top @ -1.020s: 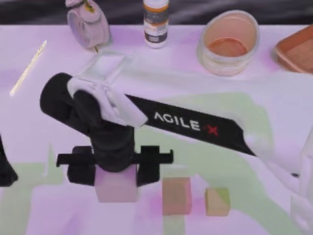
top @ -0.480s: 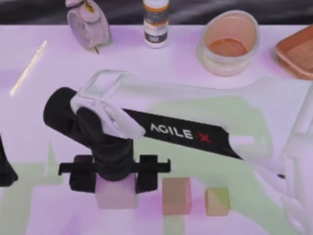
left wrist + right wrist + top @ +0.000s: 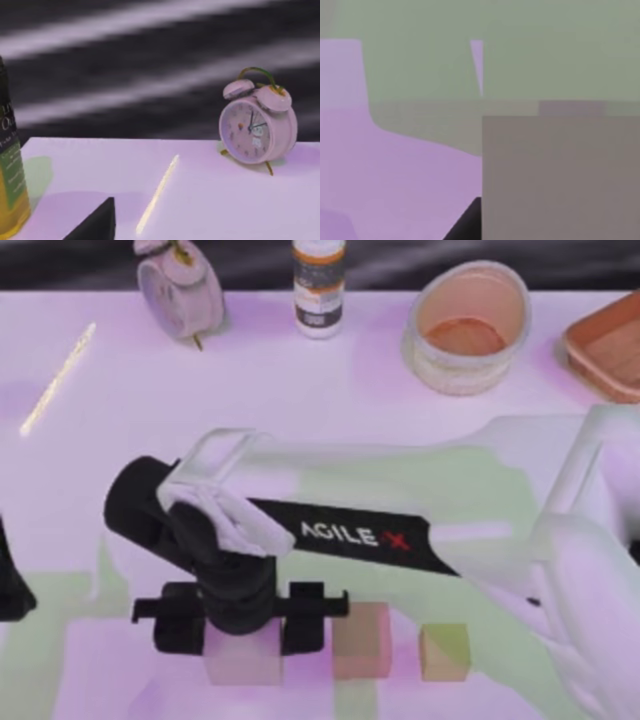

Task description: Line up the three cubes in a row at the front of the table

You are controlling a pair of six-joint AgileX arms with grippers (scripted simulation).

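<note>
Pale pinkish-white, the big cube point(image 3: 243, 660) sits at the front of the worktop point(image 3: 300, 420), and the right arm reaches across with its claw point(image 3: 243, 625) directly over it. The two black fingers point(image 3: 305, 618) stand spread wide, one on each side of the cube; whether they touch its faces cannot be told. In the right wrist view that cube point(image 3: 560, 177) fills much of the picture, close under the camera.

Taking the big cube as the landmark: the pink-red cube point(image 3: 362, 640) stands just beside it toward the worktop's right, close to the claw's finger, and the small tan-yellow cube point(image 3: 444, 652) comes next, farther right, with a small gap. All three lie in one row along the front edge.

Far behind the big cube, along the back edge, stand a pink alarm clock point(image 3: 180, 285), a bottle point(image 3: 319, 285), a round tub point(image 3: 466, 328) and a tray point(image 3: 606, 343). A pale stick point(image 3: 57, 380) lies behind it to the left.

The left arm's claw point(image 3: 12, 585) is parked at the left edge, and its state cannot be told.
</note>
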